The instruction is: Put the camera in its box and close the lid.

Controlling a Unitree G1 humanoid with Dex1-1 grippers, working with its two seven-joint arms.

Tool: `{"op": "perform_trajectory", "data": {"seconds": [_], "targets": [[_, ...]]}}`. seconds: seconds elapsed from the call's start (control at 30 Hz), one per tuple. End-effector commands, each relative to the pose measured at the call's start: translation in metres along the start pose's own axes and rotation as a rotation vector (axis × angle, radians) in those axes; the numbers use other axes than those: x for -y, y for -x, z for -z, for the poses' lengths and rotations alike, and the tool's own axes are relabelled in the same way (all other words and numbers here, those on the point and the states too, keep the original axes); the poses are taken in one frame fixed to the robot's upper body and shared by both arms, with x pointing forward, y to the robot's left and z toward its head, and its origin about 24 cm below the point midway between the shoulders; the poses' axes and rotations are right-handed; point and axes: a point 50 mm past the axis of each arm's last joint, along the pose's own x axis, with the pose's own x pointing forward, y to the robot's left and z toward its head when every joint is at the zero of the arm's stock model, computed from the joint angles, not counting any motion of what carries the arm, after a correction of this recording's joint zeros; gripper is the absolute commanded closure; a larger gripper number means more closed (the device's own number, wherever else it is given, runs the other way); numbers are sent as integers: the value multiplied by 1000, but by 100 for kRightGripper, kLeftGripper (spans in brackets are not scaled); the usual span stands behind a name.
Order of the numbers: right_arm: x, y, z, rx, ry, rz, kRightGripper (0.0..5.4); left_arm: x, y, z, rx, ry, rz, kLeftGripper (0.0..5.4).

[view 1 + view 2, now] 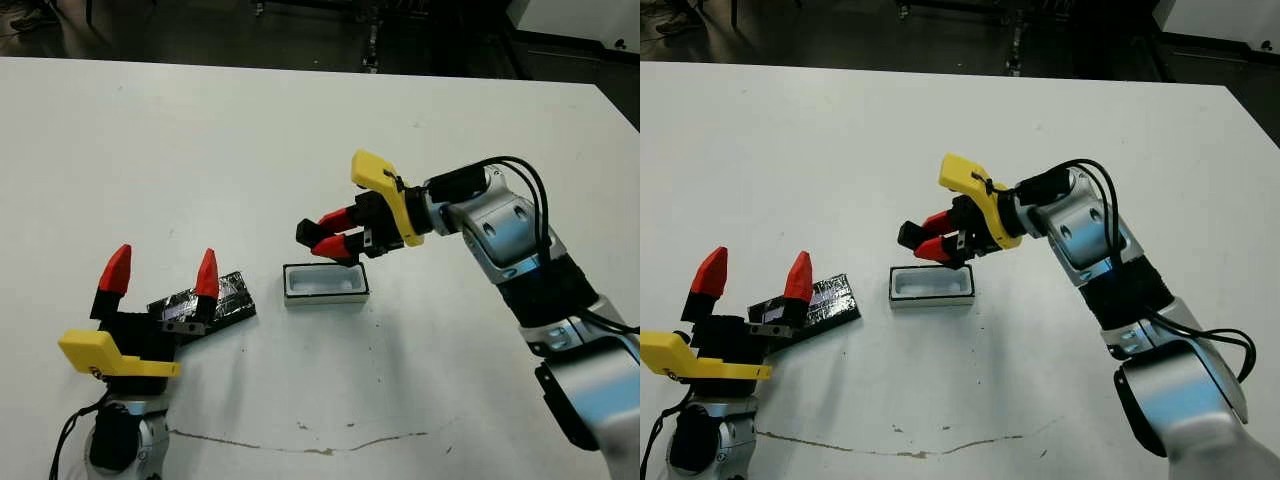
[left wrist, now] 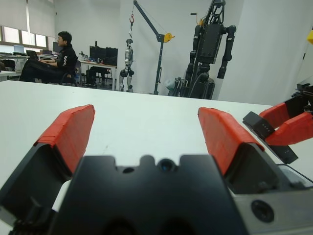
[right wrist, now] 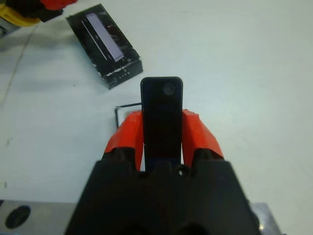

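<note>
My right gripper (image 1: pixel 322 233) is shut on the camera (image 1: pixel 306 232), a narrow black bar that sticks out past the red fingertips (image 3: pixel 195 132). It hangs just above the far rim of the box (image 1: pixel 326 298), a small white-lined tray standing open at the table's middle. To the left of the box lies the lid (image 1: pixel 228 299), a glossy black panel flat on the table. My left gripper (image 1: pixel 163 268) stands open over the lid's left end, fingers pointing forward, with nothing between them. In the right wrist view the gripper hides most of the box.
A thin brown line (image 1: pixel 320 445) runs across the table near its front edge. Beyond the table, the left wrist view shows a person (image 2: pixel 61 51) seated at a desk and parked robots (image 2: pixel 210 49).
</note>
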Motion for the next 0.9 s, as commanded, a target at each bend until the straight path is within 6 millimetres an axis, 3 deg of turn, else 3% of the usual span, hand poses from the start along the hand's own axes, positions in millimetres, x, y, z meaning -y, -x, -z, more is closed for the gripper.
{"op": "perform_trajectory", "data": {"seconds": [0.03, 0.9], "targets": [[-4, -2, 5, -12, -28, -23, 374, -2, 2, 3, -22, -4, 3, 0], [-11, -10, 18, -78, 18, -19, 374, -3, 4, 2, -22, 0, -3, 0]]}}
